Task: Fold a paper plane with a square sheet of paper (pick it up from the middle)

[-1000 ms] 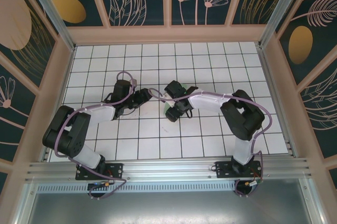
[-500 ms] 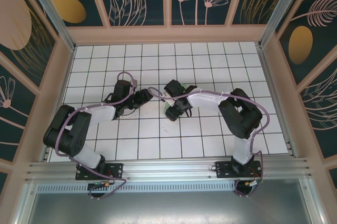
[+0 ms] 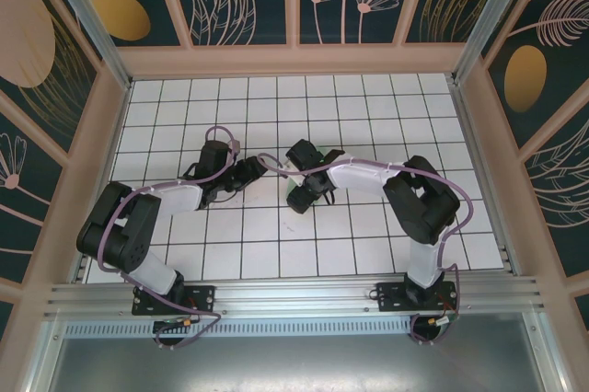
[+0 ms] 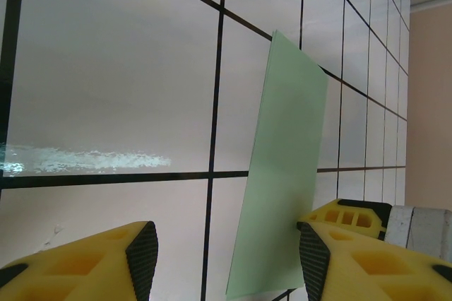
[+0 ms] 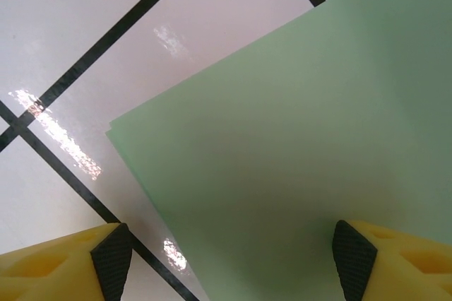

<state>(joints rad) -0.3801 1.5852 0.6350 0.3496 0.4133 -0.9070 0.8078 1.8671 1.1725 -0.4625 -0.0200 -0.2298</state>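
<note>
The square sheet of paper (image 5: 304, 117) lies on the white tiles (image 4: 106, 89) at the centre of the top view (two layers show at one corner). The right gripper (image 5: 233, 262) stands wide above it, holding nothing; the left gripper (image 4: 227, 250) gapes too, empty, just beside the sheet's edge

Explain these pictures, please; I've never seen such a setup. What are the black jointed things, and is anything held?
They are two robot arms, the left arm and the right arm, bolted at the near edge of a white tiled table. One picture looks down from above and behind them; the other two come from a camera on each wrist, so the yellow fingers belong to that arm. A pale green sheet of paper lies on the tiles. The left gripper is open beside the paper; the right gripper is open over it. Nothing is held.
</note>
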